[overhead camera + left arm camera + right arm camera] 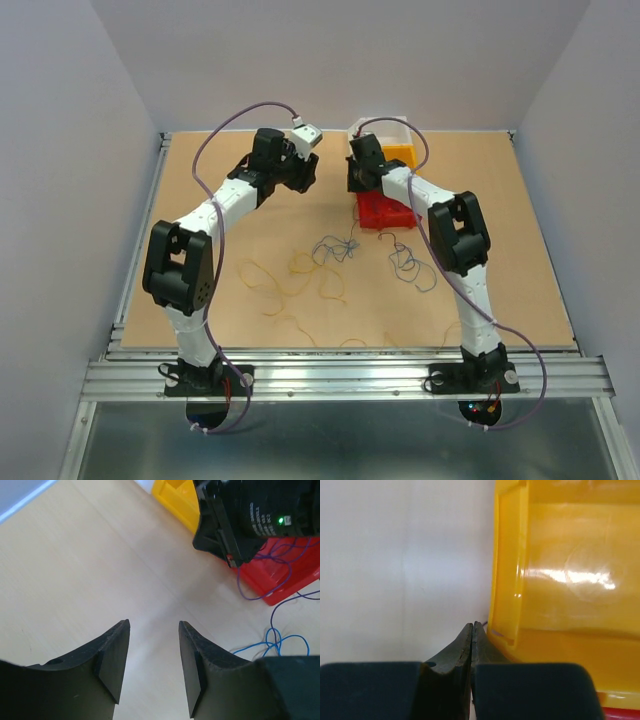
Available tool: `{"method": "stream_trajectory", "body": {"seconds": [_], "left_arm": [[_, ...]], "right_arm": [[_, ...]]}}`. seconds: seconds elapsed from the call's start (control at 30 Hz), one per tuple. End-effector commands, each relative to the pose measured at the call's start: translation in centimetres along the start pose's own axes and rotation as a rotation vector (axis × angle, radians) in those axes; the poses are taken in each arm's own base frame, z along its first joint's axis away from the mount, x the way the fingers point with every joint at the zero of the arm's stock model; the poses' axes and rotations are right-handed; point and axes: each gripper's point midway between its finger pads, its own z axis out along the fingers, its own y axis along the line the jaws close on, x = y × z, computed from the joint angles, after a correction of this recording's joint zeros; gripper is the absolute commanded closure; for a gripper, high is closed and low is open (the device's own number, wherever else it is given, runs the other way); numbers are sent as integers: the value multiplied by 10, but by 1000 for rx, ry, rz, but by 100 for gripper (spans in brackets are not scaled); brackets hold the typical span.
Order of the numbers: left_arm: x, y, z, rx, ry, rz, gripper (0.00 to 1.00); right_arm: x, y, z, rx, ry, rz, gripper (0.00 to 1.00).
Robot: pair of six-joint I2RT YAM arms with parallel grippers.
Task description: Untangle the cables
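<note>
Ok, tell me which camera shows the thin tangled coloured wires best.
Top external: the whole spread of thin thread-like wires lies across the table, yellow and dark blue. Left wrist catches only blue and purple strands near the red bin. Right wrist shows none clearly.

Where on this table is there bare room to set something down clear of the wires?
Bare: the table on its right side, beyond the right arm, and the far left corner beside the left arm. Crowded: the middle, with yellow wires and blue wires, and around the red bin.
</note>
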Motion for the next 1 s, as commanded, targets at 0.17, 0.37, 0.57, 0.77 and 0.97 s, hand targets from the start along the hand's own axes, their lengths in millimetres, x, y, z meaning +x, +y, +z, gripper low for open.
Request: {"method": "stream_trajectory", "body": {"seconds": [0.17,0.37,0.57,0.77,0.97], "left_arm": [[-39,4,-24,-36,-108,46,45],[-40,5,-26,-44,-116,48,45],[-41,3,-28,-33,-122,53,44],[-41,-6,-32,7,-134,84,41],[-41,-19,-36,76,-152,114,40]], "right_arm": [[-20,-9,-25,39,-14,-23,99],[-59,18,-40,-89,-129,-24,100],[-59,11,-85,-98,-158,-26,99],[-37,-35,-119,58,-162,-19,99],[-5,-75,-102,128,-82,23,99]]}}
